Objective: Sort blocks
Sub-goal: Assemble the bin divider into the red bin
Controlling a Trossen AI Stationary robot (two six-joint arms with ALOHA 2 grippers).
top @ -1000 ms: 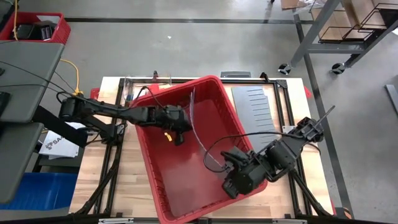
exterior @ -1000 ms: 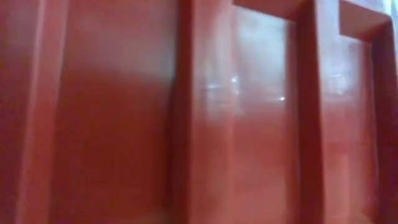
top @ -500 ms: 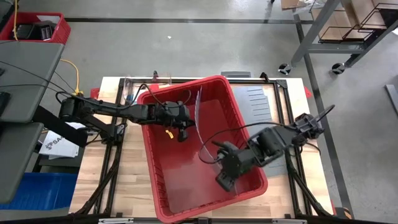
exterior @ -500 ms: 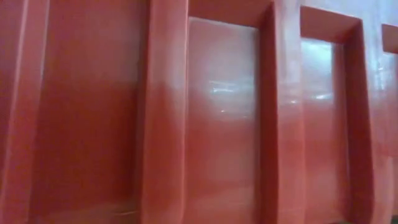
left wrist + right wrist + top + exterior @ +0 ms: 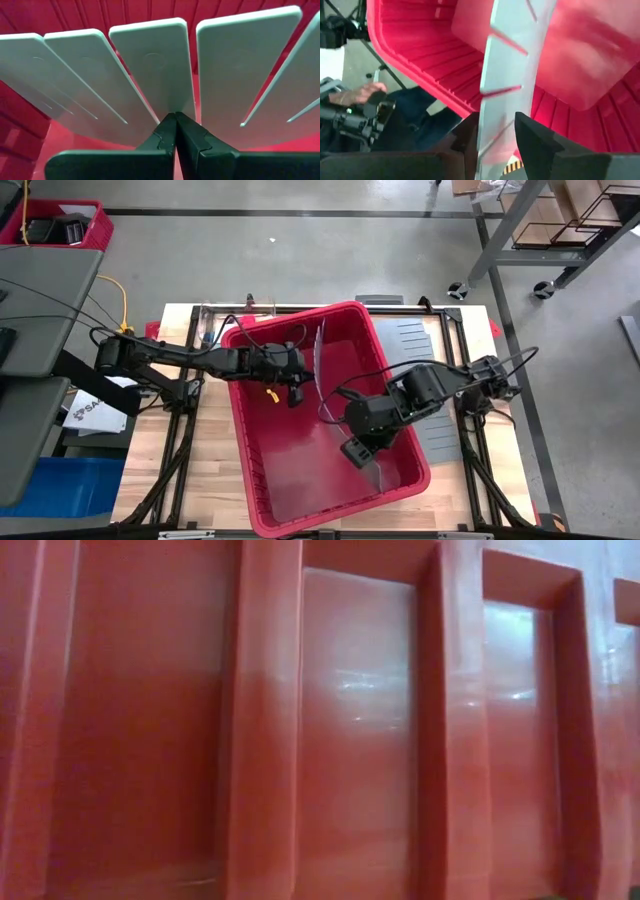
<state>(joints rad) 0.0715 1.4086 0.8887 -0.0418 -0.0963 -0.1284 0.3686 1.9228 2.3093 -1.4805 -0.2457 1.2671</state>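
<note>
Both arms are inside the big red bin (image 5: 300,480), which sits at a slant on the wooden desk (image 5: 215,470). The left pincer (image 5: 297,385) is near the bin's far left part, and its fingers (image 5: 167,132) are pressed tight together on the bottom edge of a grey slotted divider sheet (image 5: 150,65); the wrist view shows the sheet's broad tongues fanning out above the closed tips, with the bin's ribbed red wall behind. From above, that sheet (image 5: 317,352) stands nearly upright, thin and pale, just beside the left pincer.

Over on the other side, the right pincer (image 5: 358,452) is low in the bin toward its near right corner, and it has the same divider sheet (image 5: 512,65) between its fingers (image 5: 537,137), narrow gap, not yet closed on the sheet's edge. In the high view this sheet (image 5: 385,470) stands on edge, held up by the left pincer. More grey divider sheets (image 5: 410,340) lie flat on the desk beyond the bin's right rim.

One small yellow thing shows just beside the left pincer on its near side; whether it touches anything I cannot tell. The low view is filled entirely by the bin's red ribbed outer wall (image 5: 320,720). Past the bin's rim, the right wrist view catches a person's hand (image 5: 362,92) resting on dark equipment.
</note>
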